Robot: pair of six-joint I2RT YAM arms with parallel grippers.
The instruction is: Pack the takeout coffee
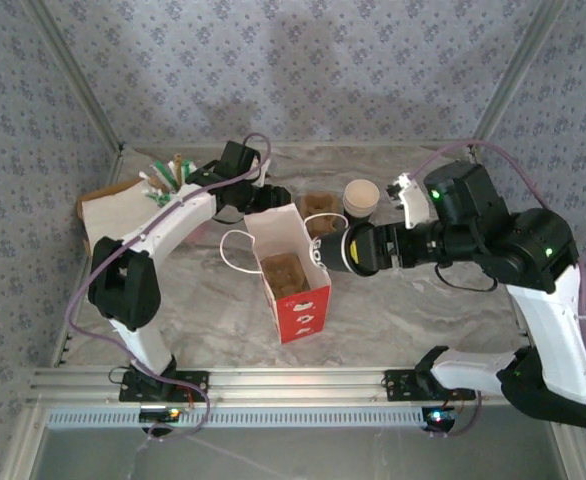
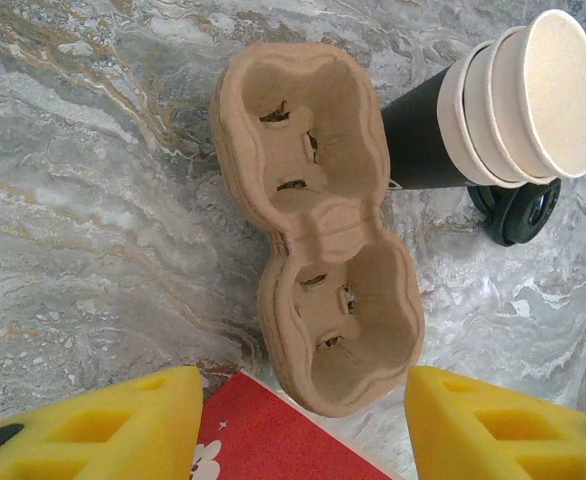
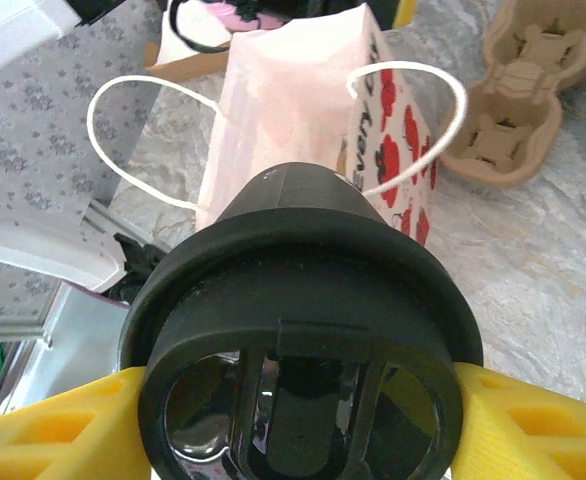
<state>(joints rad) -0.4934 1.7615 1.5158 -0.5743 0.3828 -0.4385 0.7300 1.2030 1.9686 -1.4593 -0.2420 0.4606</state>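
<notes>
The table [image 2: 93,200] has a smooth, marble-patterned top with a soft shine. The cup carrier [image 2: 318,220] is moulded brown pulp, matt and a little rough. The black cup [image 3: 308,195] is matt paper; its lid [image 3: 203,410] is black plastic, glossy in the recessed parts. The paper bag [image 3: 273,110] is thin and smooth, with white cord handles [image 3: 123,140]. The stacked pale cups [image 2: 533,95] are matt paper. The left claw [image 2: 303,400] has fingers [image 2: 103,430] of yellow, matt, foam-like material. The rail [image 1: 293,385] is ribbed bare metal.
</notes>
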